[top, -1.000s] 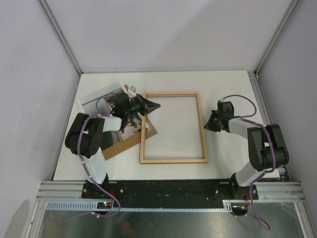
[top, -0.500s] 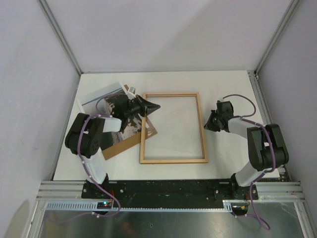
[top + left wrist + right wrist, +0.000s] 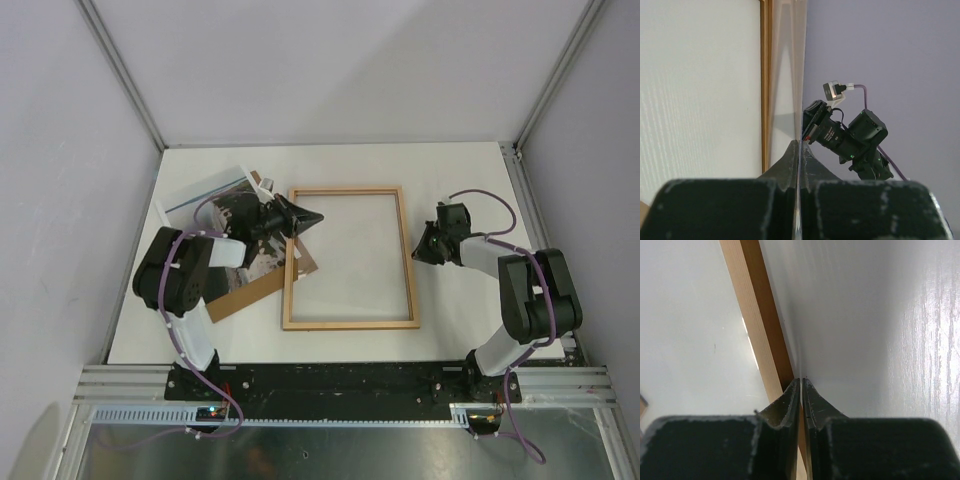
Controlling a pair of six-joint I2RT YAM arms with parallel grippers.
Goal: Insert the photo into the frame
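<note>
Your left claw [image 3: 318, 215] and right claw [image 3: 418, 252] were pressed closed. The thin coastline photo [image 3: 258, 262] looked light and floppy; a free corner seemed your best hold.

Shows a white table [image 3: 350, 165] boxed in by a lilac-grey back wall [image 3: 340, 70] and side walls [image 3: 60, 200]. Has aluminium posts [image 3: 120, 70] slanting up from both far corners. Ends nearest in a black base plate [image 3: 340, 380], a slotted rail [image 3: 340, 413] and a metal sheet [image 3: 350, 450]. Takes soft, even light
</note>
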